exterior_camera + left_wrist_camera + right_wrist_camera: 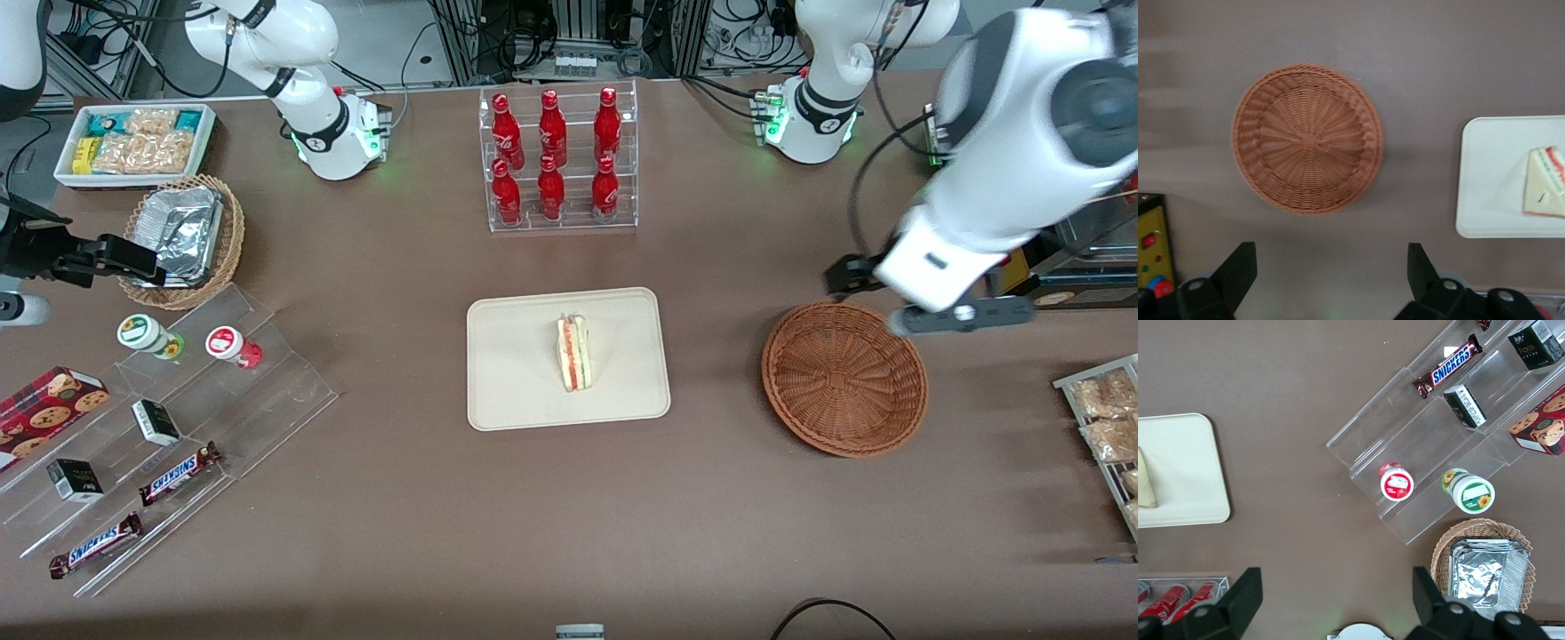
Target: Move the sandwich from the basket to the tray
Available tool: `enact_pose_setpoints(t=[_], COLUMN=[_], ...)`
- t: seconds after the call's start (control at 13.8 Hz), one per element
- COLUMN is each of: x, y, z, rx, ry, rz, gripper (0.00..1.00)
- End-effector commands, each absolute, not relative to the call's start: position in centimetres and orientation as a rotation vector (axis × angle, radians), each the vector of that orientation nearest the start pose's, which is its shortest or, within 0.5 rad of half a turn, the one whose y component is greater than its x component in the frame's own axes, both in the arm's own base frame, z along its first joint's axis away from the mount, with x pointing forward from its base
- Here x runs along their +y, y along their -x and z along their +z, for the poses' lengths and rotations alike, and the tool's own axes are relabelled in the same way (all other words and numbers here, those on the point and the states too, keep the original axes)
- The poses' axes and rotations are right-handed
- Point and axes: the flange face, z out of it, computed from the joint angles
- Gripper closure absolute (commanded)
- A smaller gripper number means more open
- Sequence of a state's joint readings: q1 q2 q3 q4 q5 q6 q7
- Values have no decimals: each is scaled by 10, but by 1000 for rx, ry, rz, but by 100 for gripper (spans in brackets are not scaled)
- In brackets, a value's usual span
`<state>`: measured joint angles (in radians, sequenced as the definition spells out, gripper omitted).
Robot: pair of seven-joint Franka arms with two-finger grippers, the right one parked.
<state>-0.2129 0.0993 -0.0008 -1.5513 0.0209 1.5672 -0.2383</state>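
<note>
You see the sandwich (574, 352) already lying on the tray (507, 373), and the basket (844, 379) holds nothing. The gripper (1331, 277) hangs released above the counter near the basket; you only need to retract.

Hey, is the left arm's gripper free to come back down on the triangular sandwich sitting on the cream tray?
Probably yes. The gripper is open and empty, above the table beside the round reddish-brown wicker basket. The sandwich lies alone on the cream rectangular tray, with nothing over it.
</note>
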Motion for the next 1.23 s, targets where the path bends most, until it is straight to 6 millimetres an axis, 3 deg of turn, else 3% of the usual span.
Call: enact_pose_setpoints(t=[0.0,0.36,0.44,0.65,0.94,1.16], x=[-91,-53,-39,-37,-41,-38], y=[-544,-528,-525,-524,-550,-551], z=[588,595,593,595,612,618], rx=[9,42,51,87,100,88], ry=[3101,3106,3107,3111,3107,3106], rz=[120,112,116,113,62,60], gripper=[1,1,1,1,1,1])
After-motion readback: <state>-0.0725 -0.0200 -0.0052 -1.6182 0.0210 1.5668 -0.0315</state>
